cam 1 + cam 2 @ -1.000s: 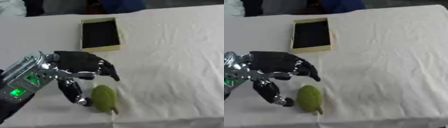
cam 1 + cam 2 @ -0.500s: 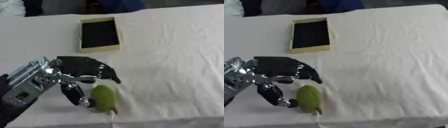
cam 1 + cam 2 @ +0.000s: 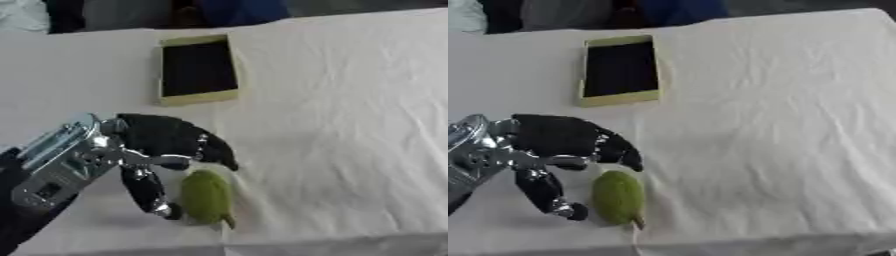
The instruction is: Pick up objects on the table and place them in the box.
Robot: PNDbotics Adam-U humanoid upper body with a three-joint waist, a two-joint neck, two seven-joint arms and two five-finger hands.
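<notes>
A green oblong fruit (image 3: 206, 196) with a short stem lies on the white cloth near the table's front edge. My left hand (image 3: 156, 146) hovers over its left side, open, with the fingers (image 3: 214, 151) spread above the fruit's far end and the thumb (image 3: 149, 192) pointing down beside its left flank. Whether the thumb touches the fruit cannot be told. A shallow yellow-rimmed box (image 3: 199, 70) with a dark inside sits farther back, to the left of centre. My right hand shows in neither view.
The white tablecloth (image 3: 780, 125) is creased to the right of the fruit. The table's front edge (image 3: 754, 242) runs just below the fruit. Dark and blue shapes stand beyond the far edge.
My left hand has shifted down a little, and its fingers still reach over the fruit's far end. The fruit and the box have stayed put.
</notes>
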